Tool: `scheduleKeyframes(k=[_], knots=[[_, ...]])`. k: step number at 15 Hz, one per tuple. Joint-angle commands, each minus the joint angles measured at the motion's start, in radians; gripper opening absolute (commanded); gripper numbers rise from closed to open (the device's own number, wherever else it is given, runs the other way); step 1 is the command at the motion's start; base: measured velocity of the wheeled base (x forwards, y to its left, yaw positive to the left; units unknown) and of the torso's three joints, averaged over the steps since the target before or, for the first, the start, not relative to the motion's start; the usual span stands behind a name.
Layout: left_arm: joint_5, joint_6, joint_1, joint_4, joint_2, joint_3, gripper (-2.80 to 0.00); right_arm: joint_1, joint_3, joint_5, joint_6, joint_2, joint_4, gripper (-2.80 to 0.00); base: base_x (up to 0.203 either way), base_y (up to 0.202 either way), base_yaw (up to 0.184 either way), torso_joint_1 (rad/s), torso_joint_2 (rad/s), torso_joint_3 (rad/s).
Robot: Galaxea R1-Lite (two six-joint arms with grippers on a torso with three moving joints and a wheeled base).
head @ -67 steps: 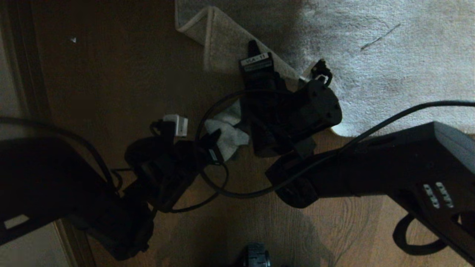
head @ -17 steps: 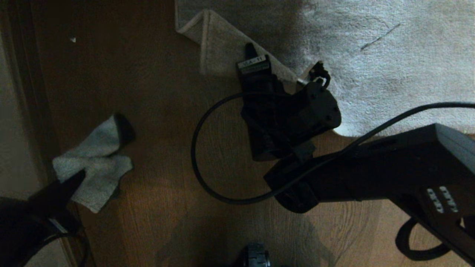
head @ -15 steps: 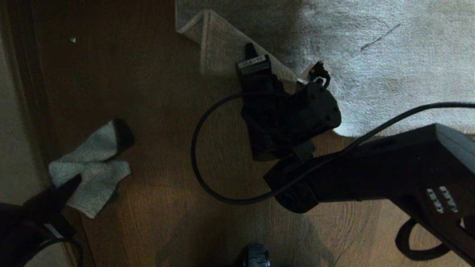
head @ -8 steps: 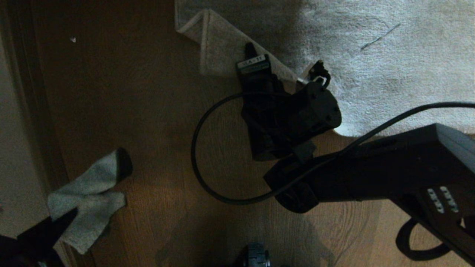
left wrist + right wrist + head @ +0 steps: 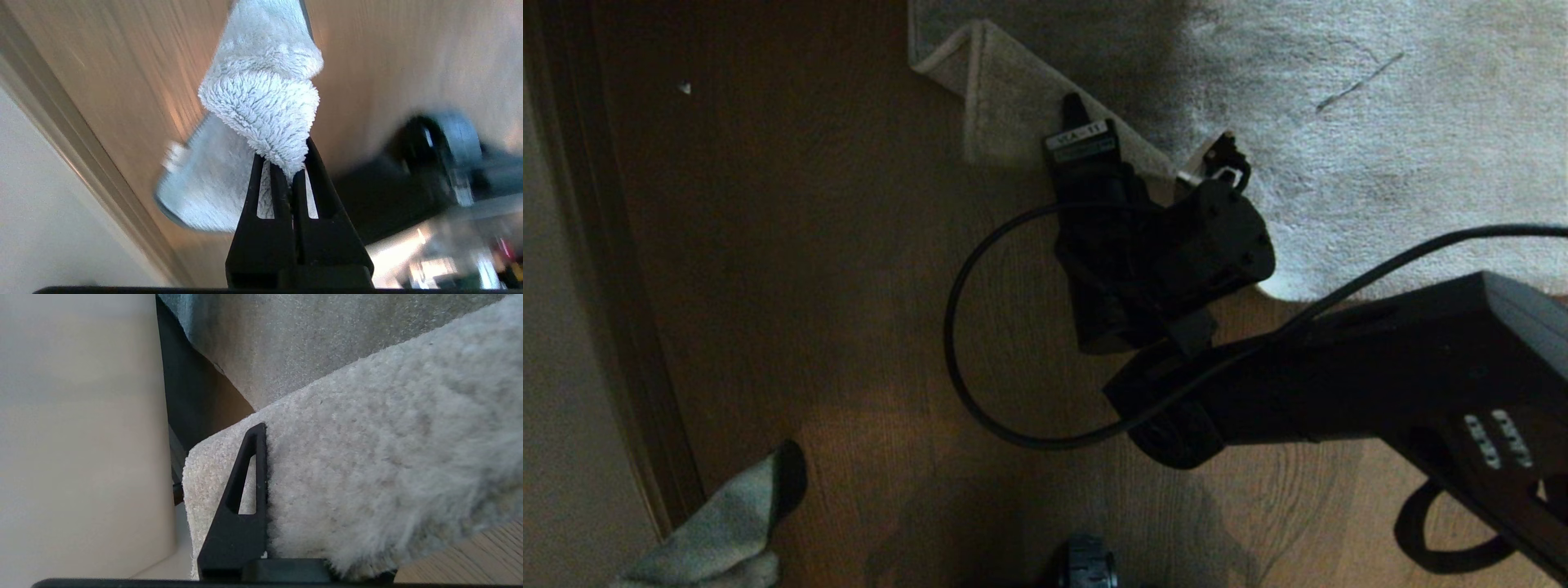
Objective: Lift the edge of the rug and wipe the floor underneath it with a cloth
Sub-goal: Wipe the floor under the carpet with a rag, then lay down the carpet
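Note:
The rug (image 5: 1339,122) lies at the far right, and its edge (image 5: 1005,106) is folded up and back so the paler backing shows. My right gripper (image 5: 1075,110) is shut on that raised rug edge (image 5: 367,457). In the right wrist view the pile covers one finger, and the other finger (image 5: 249,477) shows beside it. The light grey-blue cloth (image 5: 719,539) hangs over the floor (image 5: 849,286) at the near left corner of the head view. My left gripper (image 5: 286,163) is shut on a bunched end of the cloth (image 5: 261,94). This gripper is outside the head view.
A dark skirting strip and pale wall (image 5: 572,327) run along the left side. A black cable (image 5: 956,359) loops from my right wrist over the floor. My base's wheel (image 5: 1086,567) is at the near edge. A small white speck (image 5: 684,86) lies far left.
My left gripper has drawn the cloth back from the rug towards the near left, and the gripper has left the head view. The right arm has kept still, holding the rug edge up.

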Motion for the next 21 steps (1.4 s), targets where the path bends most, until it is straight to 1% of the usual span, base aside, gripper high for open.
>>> scheduleKeyframes(k=[1, 2, 3, 4, 7, 14, 17, 18, 20, 21], knots=[[-0.008, -0.046, 0.0, 0.042, -0.064, 0.006, -2.8, 0.0, 0.001, -0.003, 0.004, -0.001, -0.048, -2.8, 0.0, 0.0, 0.0, 0.0, 0.0, 0.0], [-0.002, -0.082, -0.001, 0.051, -0.064, 0.006, -2.8, 0.0, 0.001, -0.003, 0.004, -0.002, -0.048, -2.8, 0.0, 0.0, 0.0, 0.0, 0.0, 0.0], [0.0, -0.089, -0.016, 0.055, -0.063, 0.006, -2.8, 0.001, 0.001, -0.003, 0.004, -0.005, -0.048, -2.8, 0.0, 0.0, 0.0, 0.0, 0.0, 0.0], [0.001, -0.089, -0.035, 0.055, -0.063, 0.006, -2.8, 0.002, 0.001, -0.003, 0.003, -0.006, -0.048, -2.8, 0.0, 0.0, 0.0, 0.0, 0.0, 0.0], [0.002, -0.081, -0.036, 0.057, -0.064, 0.006, -2.8, 0.002, 0.001, -0.004, 0.003, -0.012, -0.048, -2.8, 0.0, 0.0, 0.0, 0.0, 0.0, 0.0], [0.002, -0.086, -0.036, 0.057, -0.064, 0.006, -2.8, 0.002, 0.044, -0.003, 0.004, -0.037, -0.048, -2.8, 0.0, 0.0, 0.0, 0.0, 0.0, 0.0], [0.002, -0.086, -0.034, 0.057, -0.064, 0.006, -2.8, 0.002, 0.043, -0.003, 0.004, -0.041, -0.048, -2.8, 0.0, 0.0, 0.0, 0.0, 0.0, 0.0], [0.002, -0.086, -0.016, 0.057, -0.063, 0.006, -2.8, 0.002, 0.042, -0.003, 0.004, -0.041, -0.048, -2.8, 0.0, 0.0, 0.0, 0.0, 0.0, 0.0], [0.002, -0.086, 0.103, 0.057, -0.054, 0.006, -2.8, 0.002, 0.041, -0.003, 0.004, -0.041, -0.048, -2.8, 0.0, 0.0, 0.0, 0.0, 0.0, 0.0], [0.002, -0.086, 0.147, 0.057, -0.076, 0.006, -2.8, 0.002, 0.039, -0.002, 0.004, -0.043, -0.048, -2.8, 0.0, 0.0, 0.0, 0.0, 0.0, 0.0]])
